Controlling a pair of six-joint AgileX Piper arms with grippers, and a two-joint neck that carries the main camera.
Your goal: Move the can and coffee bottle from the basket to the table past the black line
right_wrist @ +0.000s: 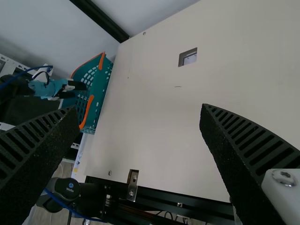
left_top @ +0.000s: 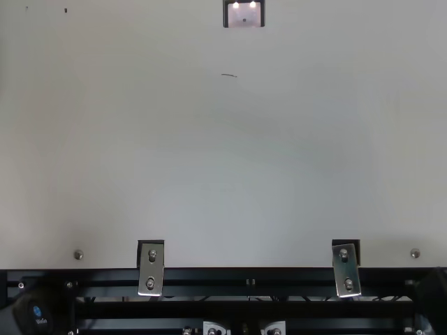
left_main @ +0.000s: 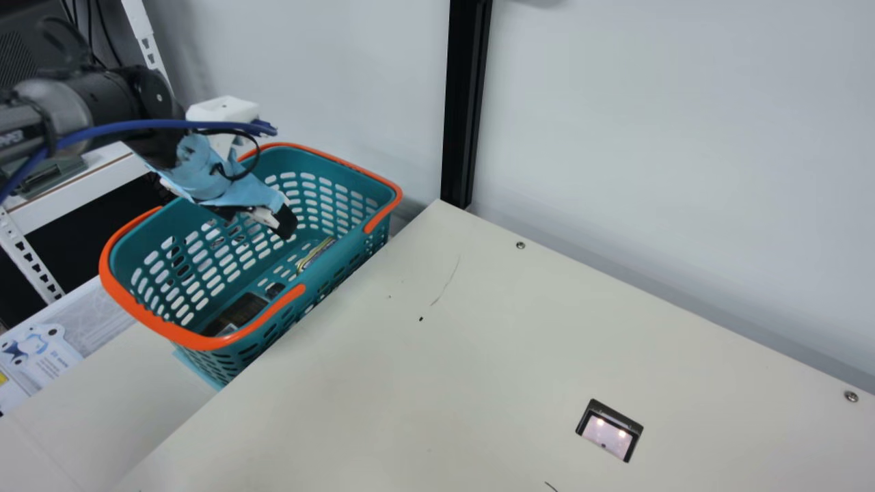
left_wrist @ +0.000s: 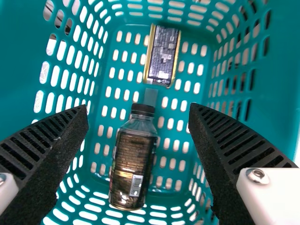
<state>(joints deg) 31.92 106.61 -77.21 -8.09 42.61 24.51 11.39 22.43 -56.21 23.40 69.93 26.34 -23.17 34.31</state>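
Observation:
In the main view my left gripper [left_main: 257, 220] is over the teal basket [left_main: 335, 250] with orange handles. In the left wrist view the gripper [left_wrist: 139, 112] stands open, nothing between its fingers. Below it, the dark coffee bottle [left_wrist: 133, 161] with a black cap lies on the basket floor, and the can [left_wrist: 161, 56], dark with gold edges, lies beyond the cap. The main view shows the bottle [left_main: 239, 311] and the can [left_main: 316, 254] partly behind the basket wall. In the right wrist view my right gripper [right_wrist: 139, 112] is open and empty over the table.
The cream table [left_main: 437, 383] has a thin dark line [left_main: 446, 281], another short line [left_top: 229, 75] and a recessed socket [left_main: 610, 430]. A black post [left_main: 466, 102] rises at its back edge by the wall. The basket stands beside the table's left edge.

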